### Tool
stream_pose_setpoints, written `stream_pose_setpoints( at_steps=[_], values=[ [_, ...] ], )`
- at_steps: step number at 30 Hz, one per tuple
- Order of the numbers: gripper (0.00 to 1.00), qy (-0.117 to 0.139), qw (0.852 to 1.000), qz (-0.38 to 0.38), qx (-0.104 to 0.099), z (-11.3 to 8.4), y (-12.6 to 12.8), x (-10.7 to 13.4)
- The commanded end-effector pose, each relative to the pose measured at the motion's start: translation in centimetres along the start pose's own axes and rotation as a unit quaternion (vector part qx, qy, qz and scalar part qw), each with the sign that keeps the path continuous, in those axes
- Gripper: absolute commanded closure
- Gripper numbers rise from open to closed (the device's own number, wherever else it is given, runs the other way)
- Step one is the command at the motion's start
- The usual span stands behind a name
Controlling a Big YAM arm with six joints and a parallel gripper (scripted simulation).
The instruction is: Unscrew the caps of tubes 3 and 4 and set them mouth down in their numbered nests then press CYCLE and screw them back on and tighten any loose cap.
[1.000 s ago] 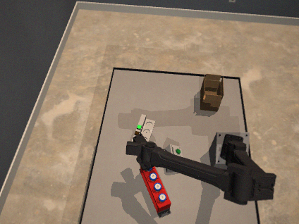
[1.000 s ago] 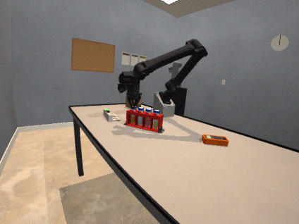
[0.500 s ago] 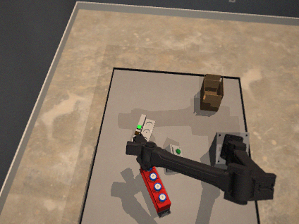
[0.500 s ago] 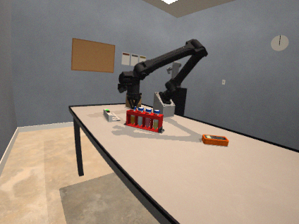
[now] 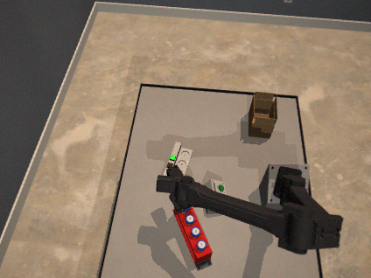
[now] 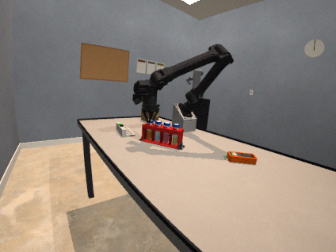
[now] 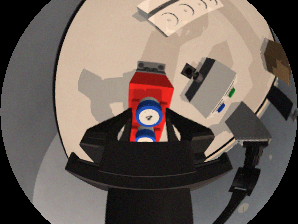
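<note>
The red decapping station stands on the table and all of its tubes carry blue caps. My gripper is right above the end tube nearest the cap tray. In the wrist view my fingers stand open on either side of that tube's blue cap and do not clamp it. The white cap tray lies just beyond, with its green lamp lit. In the wrist view the cap nests look empty. The key housing with the green key sits to the right of the tray.
A brown cardboard box stands at the far right of the table. An orange device lies on the table to the right of the station in the exterior view. The arm's base plate is at the right edge.
</note>
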State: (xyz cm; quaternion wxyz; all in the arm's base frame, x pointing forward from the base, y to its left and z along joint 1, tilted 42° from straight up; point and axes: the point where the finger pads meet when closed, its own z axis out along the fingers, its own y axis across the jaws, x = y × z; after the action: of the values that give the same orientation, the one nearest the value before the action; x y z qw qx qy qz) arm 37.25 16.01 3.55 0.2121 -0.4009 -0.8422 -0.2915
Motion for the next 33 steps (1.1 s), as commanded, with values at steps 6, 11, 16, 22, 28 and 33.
stream_pose_setpoints(
  at_steps=[6,11,16,22,28,33],
  values=[
    [0.51,-0.005,1.0,0.017,-0.007,-0.5,0.7,-0.2],
    [0.51,-0.011,1.0,0.018,-0.014,-2.1,0.9,-0.4],
    [0.51,-0.015,1.0,0.009,-0.019,-4.1,1.6,-0.5],
    [0.51,-0.015,1.0,0.01,-0.018,-5.8,1.5,-0.5],
    [0.51,-0.001,0.999,-0.033,0.002,-4.7,0.3,1.7],
    [0.51,0.003,0.981,-0.196,0.002,-4.6,0.3,5.1]
  ],
)
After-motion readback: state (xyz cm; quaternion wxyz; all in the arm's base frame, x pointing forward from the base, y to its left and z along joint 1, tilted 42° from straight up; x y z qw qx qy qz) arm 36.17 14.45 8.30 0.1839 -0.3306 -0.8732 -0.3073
